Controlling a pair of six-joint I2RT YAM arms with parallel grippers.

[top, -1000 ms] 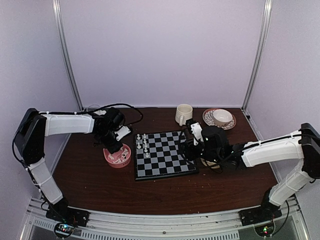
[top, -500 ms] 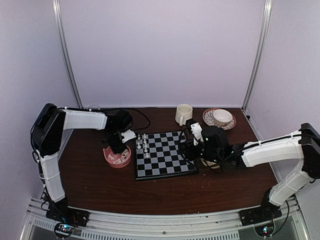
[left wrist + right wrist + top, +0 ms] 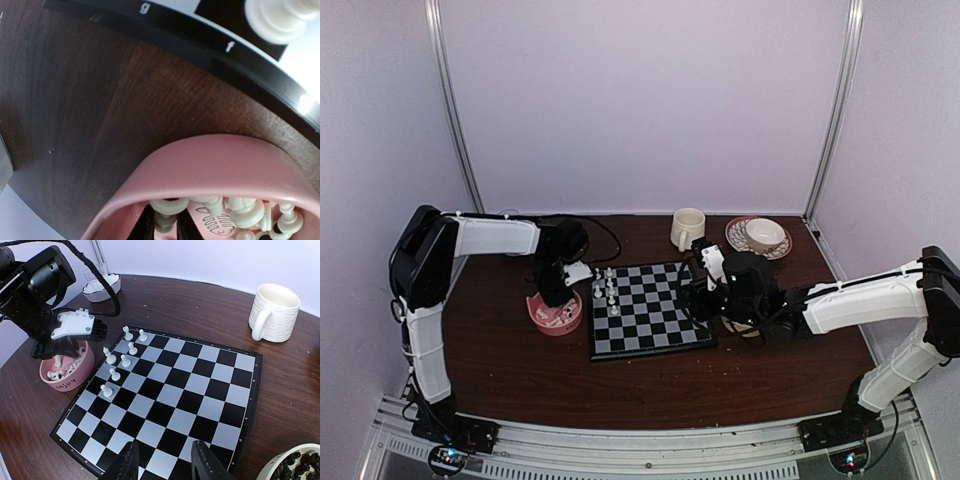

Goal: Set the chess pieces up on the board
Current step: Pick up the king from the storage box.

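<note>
Just left of the board (image 3: 655, 310), the left end effector (image 3: 164, 231) is down inside the pink bowl (image 3: 210, 160). Its jaws are narrow around one white piece (image 3: 167, 206) and seem to pinch it, though the wrist view crops the contact. Seven more white pieces (image 3: 125, 361) stand along the board's left side. The right end effector (image 3: 165, 462) hovers over the board's right edge, jaws partly apart, holding nothing.

Board centre: we find the board's (image 3: 165, 390) middle and right squares bare, open from above.
Left files: white pieces (image 3: 125, 360) cluster close together.
Pink bowl (image 3: 75, 377): our left tool (image 3: 165, 230) fills it, pinching one white piece (image 3: 167, 206).
Far corner: mug (image 3: 274, 310) stands off-board.
</note>
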